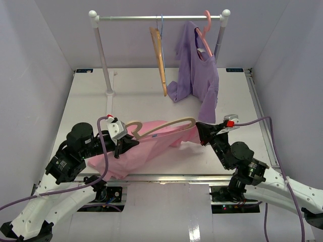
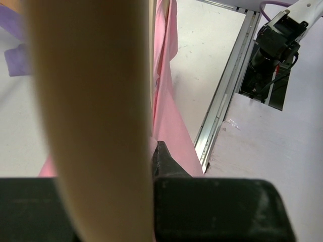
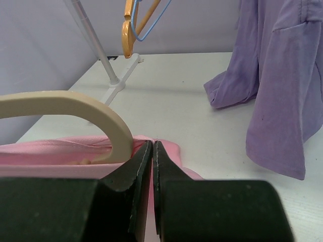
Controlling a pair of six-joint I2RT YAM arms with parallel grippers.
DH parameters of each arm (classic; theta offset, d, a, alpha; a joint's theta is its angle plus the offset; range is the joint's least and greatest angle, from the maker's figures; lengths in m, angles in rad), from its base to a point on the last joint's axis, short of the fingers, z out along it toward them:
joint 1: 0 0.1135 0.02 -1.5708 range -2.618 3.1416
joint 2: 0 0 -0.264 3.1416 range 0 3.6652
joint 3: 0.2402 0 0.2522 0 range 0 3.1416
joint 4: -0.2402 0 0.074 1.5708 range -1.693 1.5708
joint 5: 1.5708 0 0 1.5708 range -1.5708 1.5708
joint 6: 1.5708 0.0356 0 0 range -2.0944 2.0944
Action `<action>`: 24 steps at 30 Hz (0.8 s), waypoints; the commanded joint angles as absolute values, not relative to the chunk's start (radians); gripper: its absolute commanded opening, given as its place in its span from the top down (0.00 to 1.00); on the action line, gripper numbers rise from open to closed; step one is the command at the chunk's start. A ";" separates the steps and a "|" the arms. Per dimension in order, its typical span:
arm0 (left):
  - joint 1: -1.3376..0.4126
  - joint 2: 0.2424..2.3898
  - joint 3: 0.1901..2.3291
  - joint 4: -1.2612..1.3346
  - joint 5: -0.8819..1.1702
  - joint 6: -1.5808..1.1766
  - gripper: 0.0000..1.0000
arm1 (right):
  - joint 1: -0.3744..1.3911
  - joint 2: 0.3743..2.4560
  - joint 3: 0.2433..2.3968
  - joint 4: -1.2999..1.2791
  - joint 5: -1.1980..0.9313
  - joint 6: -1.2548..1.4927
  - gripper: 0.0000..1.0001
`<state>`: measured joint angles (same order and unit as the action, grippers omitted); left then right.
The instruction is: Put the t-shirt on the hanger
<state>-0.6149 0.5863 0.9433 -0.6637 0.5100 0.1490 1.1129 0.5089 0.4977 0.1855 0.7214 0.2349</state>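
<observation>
The light pink t-shirt (image 1: 151, 148) is held up above the table between the two arms. The beige hanger (image 1: 169, 126) lies across its top, hook to the left. My left gripper (image 1: 126, 144) is shut on the hanger near the hook. In the left wrist view the hanger (image 2: 96, 116) fills the frame between two black fingers (image 2: 164, 161), with pink t-shirt cloth (image 2: 169, 101) behind. My right gripper (image 1: 203, 133) is shut on the t-shirt at its right end. In the right wrist view the gripper (image 3: 153, 146) pinches pink t-shirt cloth (image 3: 50, 151) next to the hanger's curved end (image 3: 96, 113).
A clothes rack (image 1: 156, 17) stands at the back of the table. On it hang an orange hanger (image 1: 159, 55) and a purple shirt (image 1: 199, 75) on a pink hanger (image 1: 204, 30). A metal rail (image 1: 166, 177) runs along the table's near edge.
</observation>
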 commanded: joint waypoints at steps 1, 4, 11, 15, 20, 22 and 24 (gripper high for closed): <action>-0.612 0.600 0.982 -0.738 0.423 0.208 1.00 | 1.086 0.480 0.548 0.143 0.808 0.194 0.92; -0.612 0.643 0.969 -0.739 0.402 0.236 1.00 | 1.085 0.481 0.569 0.139 0.790 0.164 0.92; -0.612 0.703 0.977 -0.742 0.370 0.263 1.00 | 1.085 0.590 0.714 0.077 0.700 0.090 0.92; -0.612 0.719 0.991 -0.738 0.385 0.270 1.00 | 1.086 0.644 0.795 0.018 0.657 0.088 0.92; -0.612 0.753 1.005 -0.715 0.374 0.257 1.00 | 1.085 0.682 0.827 -0.059 0.497 0.108 0.92; -0.612 0.769 1.008 -0.710 0.378 0.253 1.00 | 1.086 0.697 0.837 -0.095 0.376 0.119 0.92; -0.612 0.782 1.008 -0.710 0.367 0.255 1.00 | 1.086 0.686 0.844 -0.094 0.298 0.127 0.92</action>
